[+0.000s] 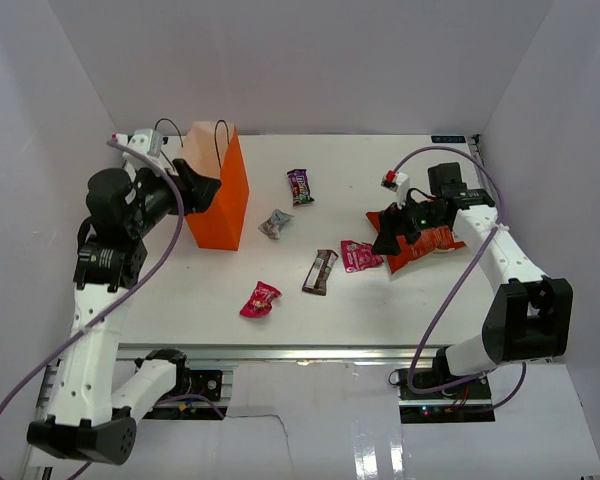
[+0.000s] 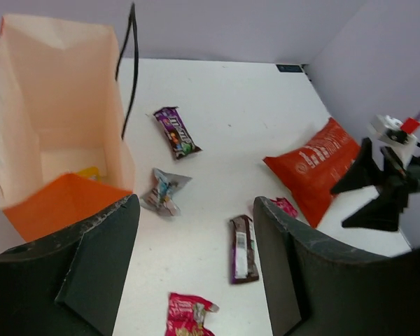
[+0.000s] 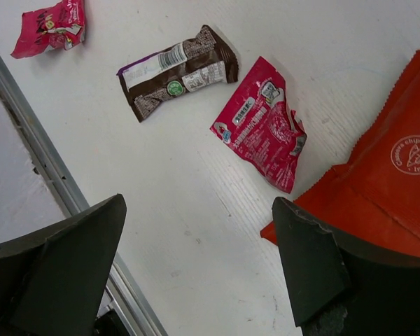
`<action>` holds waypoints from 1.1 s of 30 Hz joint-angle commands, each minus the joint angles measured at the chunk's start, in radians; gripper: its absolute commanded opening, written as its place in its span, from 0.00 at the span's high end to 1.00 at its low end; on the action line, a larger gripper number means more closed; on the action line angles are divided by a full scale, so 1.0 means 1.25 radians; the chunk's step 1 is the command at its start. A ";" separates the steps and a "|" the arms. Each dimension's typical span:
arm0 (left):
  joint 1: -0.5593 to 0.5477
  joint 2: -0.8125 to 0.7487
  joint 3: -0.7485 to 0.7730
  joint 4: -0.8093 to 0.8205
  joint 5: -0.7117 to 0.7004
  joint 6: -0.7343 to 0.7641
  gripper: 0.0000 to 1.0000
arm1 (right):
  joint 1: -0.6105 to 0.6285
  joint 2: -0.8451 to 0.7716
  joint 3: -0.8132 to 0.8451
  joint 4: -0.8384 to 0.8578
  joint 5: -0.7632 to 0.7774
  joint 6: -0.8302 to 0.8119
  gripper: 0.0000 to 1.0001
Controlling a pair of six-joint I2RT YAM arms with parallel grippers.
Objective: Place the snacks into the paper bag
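The orange paper bag (image 1: 223, 195) stands upright at the back left, its mouth open. My left gripper (image 1: 197, 186) hovers at its rim, open and empty. In the left wrist view a yellow candy (image 2: 89, 172) lies on the floor of the paper bag (image 2: 63, 203), beside the left gripper (image 2: 196, 266). On the table lie a purple bar (image 1: 300, 186), a silver candy (image 1: 275, 223), a brown bar (image 1: 321, 271), two pink packets (image 1: 360, 256) (image 1: 260, 298) and the red-orange chip bag (image 1: 432, 243). My right gripper (image 1: 388, 233) hangs open over the chip bag's left edge (image 3: 378, 196), nothing between its fingers.
White walls close in the table at the back and on both sides. A metal rail (image 3: 35, 133) runs along the table's near edge. A small white and red piece (image 1: 393, 179) sits on the right arm's cable above the chip bag.
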 commanded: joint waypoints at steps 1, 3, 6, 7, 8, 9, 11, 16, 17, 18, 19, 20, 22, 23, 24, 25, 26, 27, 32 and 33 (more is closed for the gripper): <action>-0.002 -0.092 -0.113 -0.001 0.053 -0.082 0.23 | 0.035 0.003 0.061 -0.020 0.023 -0.050 0.10; -0.002 -0.164 -0.164 -0.016 0.049 -0.116 0.22 | 0.040 0.012 0.091 -0.024 0.040 -0.128 0.10; -0.002 -0.234 -0.247 -0.048 0.047 -0.159 0.21 | 0.040 0.034 0.101 -0.012 0.057 -0.298 0.10; -0.002 -0.248 -0.284 -0.053 0.048 -0.169 0.20 | 0.041 0.046 0.106 -0.063 0.043 -0.361 0.10; -0.002 -0.273 -0.304 -0.056 0.052 -0.191 0.20 | 0.049 0.061 0.117 -0.091 0.029 -0.467 0.10; -0.002 -0.286 -0.322 -0.061 0.052 -0.202 0.20 | 0.057 0.094 0.122 -0.112 0.038 -0.497 0.10; -0.002 -0.313 -0.374 -0.061 0.068 -0.232 0.20 | 0.086 0.129 0.134 -0.140 0.078 -0.536 0.10; -0.001 -0.331 -0.443 -0.106 0.069 -0.265 0.16 | 0.118 0.240 0.176 -0.090 0.113 -0.478 0.10; -0.002 -0.332 -0.451 -0.109 0.069 -0.270 0.16 | 0.128 0.252 0.188 -0.083 0.125 -0.466 0.10; -0.002 -0.341 -0.469 -0.111 0.078 -0.283 0.16 | 0.132 0.277 0.202 -0.068 0.133 -0.448 0.10; -0.002 -0.343 -0.481 -0.111 0.081 -0.292 0.16 | 0.137 0.288 0.206 -0.061 0.154 -0.445 0.10; -0.002 -0.346 -0.492 -0.111 0.086 -0.300 0.16 | 0.149 0.298 0.208 -0.051 0.166 -0.441 0.10; -0.002 -0.352 -0.522 -0.103 0.108 -0.325 0.16 | 0.159 0.321 0.203 -0.022 0.193 -0.437 0.10; -0.002 -0.353 -0.531 -0.100 0.114 -0.332 0.16 | 0.165 0.326 0.201 -0.013 0.214 -0.434 0.10; -0.002 -0.353 -0.547 -0.098 0.124 -0.349 0.16 | 0.167 0.337 0.199 0.004 0.222 -0.421 0.09; -0.002 -0.352 -0.554 -0.093 0.132 -0.358 0.17 | 0.168 0.342 0.197 0.012 0.234 -0.416 0.09; -0.002 -0.352 -0.563 -0.079 0.139 -0.368 0.17 | 0.170 0.349 0.194 0.019 0.240 -0.409 0.09; -0.002 -0.352 -0.579 -0.070 0.152 -0.379 0.17 | 0.170 0.351 0.189 0.037 0.245 -0.398 0.09; -0.001 -0.339 -0.617 -0.001 0.194 -0.433 0.20 | 0.173 0.353 0.137 0.096 0.270 -0.362 0.07; -0.002 -0.332 -0.619 0.004 0.198 -0.435 0.20 | 0.172 0.353 0.129 0.105 0.270 -0.351 0.05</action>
